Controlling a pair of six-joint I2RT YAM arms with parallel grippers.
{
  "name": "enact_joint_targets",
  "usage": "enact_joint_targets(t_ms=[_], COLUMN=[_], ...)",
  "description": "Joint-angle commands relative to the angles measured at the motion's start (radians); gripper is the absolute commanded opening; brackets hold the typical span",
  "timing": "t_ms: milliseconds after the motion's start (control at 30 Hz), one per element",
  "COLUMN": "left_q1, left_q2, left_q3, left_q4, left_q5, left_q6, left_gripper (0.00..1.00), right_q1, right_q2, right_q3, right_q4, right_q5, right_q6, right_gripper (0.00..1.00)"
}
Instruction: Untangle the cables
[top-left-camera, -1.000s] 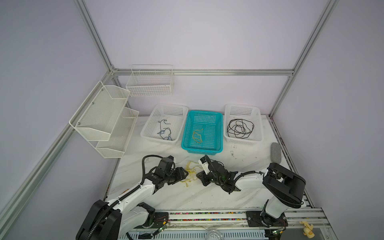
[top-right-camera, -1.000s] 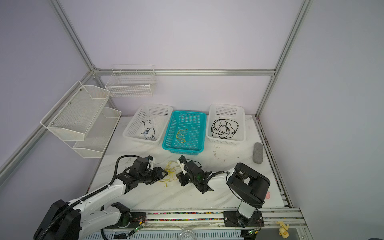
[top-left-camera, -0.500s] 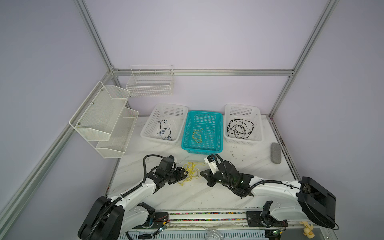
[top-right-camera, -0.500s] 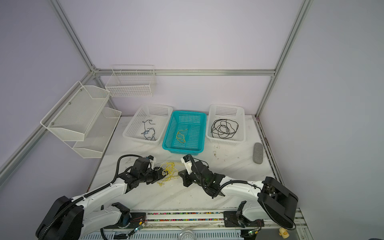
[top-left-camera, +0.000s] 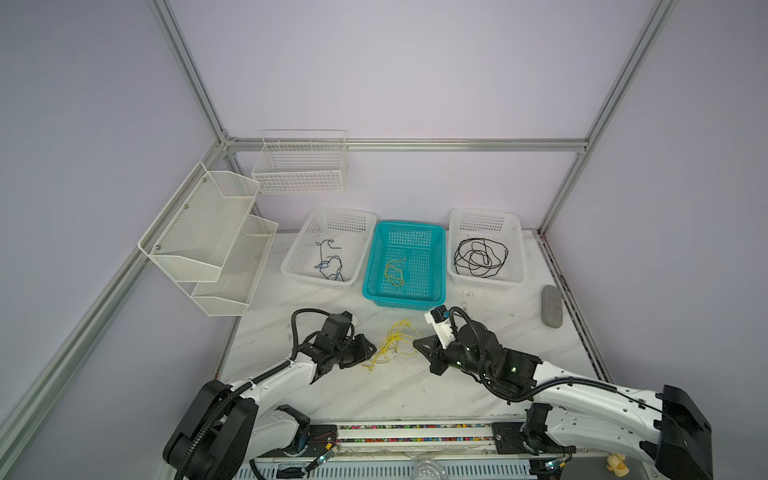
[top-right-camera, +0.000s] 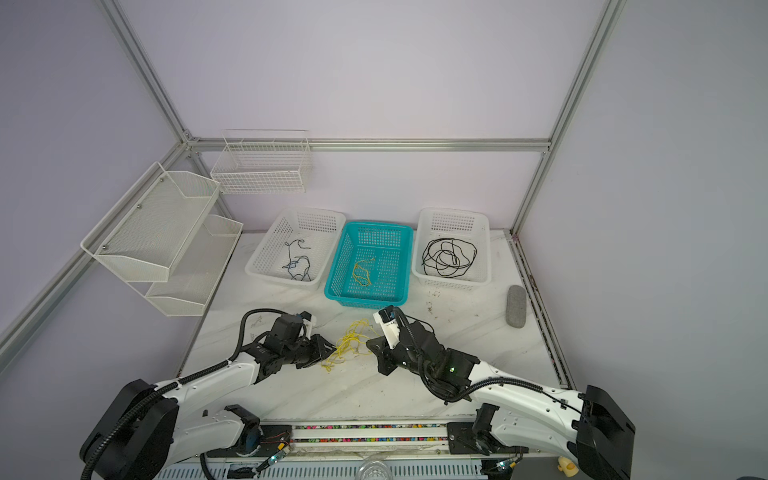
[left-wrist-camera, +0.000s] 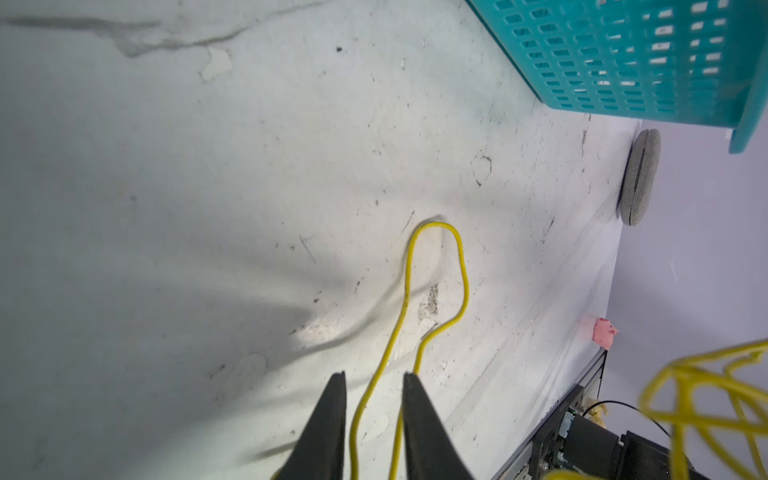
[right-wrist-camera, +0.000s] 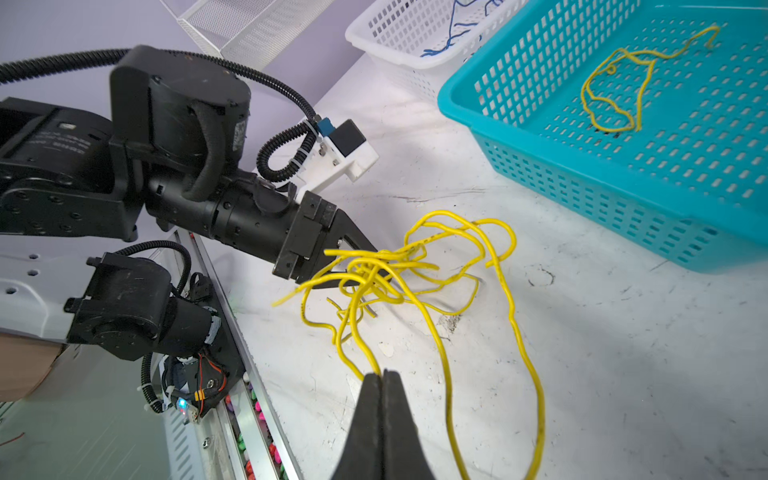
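At the front of the worktop (top-left-camera: 415, 395), the right hand (right-wrist-camera: 381, 374) is pinched closed on one strand of the yellow tangle (top-left-camera: 392, 343), which lies between the two hands. The left hand (left-wrist-camera: 374, 376) sits at the tangle's opposite edge. Its fingers are narrowly apart, and two strands of a loop run between them unpinched. Farther back, the teal basket (top-left-camera: 403, 297) holds a lone yellow cable (top-left-camera: 394, 272). The white basket on the left (top-left-camera: 316, 282) holds a dark blue cable (top-left-camera: 330, 266), and the white basket on the right (top-left-camera: 486, 281) holds a black cable (top-left-camera: 480, 257).

left hand (top-left-camera: 370, 350), right hand (top-left-camera: 416, 344), tangled yellow cables (top-left-camera: 392, 341) between them
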Motion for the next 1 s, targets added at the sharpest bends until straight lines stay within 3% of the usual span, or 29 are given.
enact_joint_targets(t_ms=[0, 100, 267, 333, 433, 567, 733, 967], left_q1=[0.002, 0.001, 0.004, 0.004, 0.006, 0.007, 0.006, 0.007], left_q2=[0.003, 0.006, -0.023, -0.042, -0.058, -0.07, -0.119, -0.195], left_q3=[-0.028, -0.019, -0.007, -0.01, -0.006, -0.002, -0.005, -0.007], left_q4=[0.012, -0.01, -0.05, -0.048, -0.037, -0.006, -0.006, -0.032], left_q5=[-0.007, -0.006, -0.021, -0.018, -0.003, 0.035, 0.032, 0.022], left_q6=[0.018, 0.036, 0.054, 0.051, 0.046, 0.034, 0.03, 0.04], left_gripper=[0.14, 0.0, 0.0, 0.0, 0.0, 0.0, 0.0, 0.0], right_q1=[0.002, 0.002, 0.0, 0.0, 0.0, 0.0, 0.001, 0.0], right_q2=[-0.056, -0.066, -0.051, -0.05, -0.038, 0.07, 0.226, 0.376], right_q3=[0.041, 0.055, 0.065, 0.051, 0.016, 0.003, 0.022, 0.036], right_q4=[-0.063, -0.117, -0.21, -0.188, -0.08, 0.033, 0.079, 0.112], right_q5=[0.09, 0.168, 0.271, 0.241, 0.109, 0.04, 0.066, 0.118], right_q6=[0.045, 0.091, 0.155, 0.127, 0.097, 0.081, 0.046, 0.008], right_gripper=[0.0, 0.0, 0.0, 0.0, 0.0, 0.0, 0.3, 0.37])
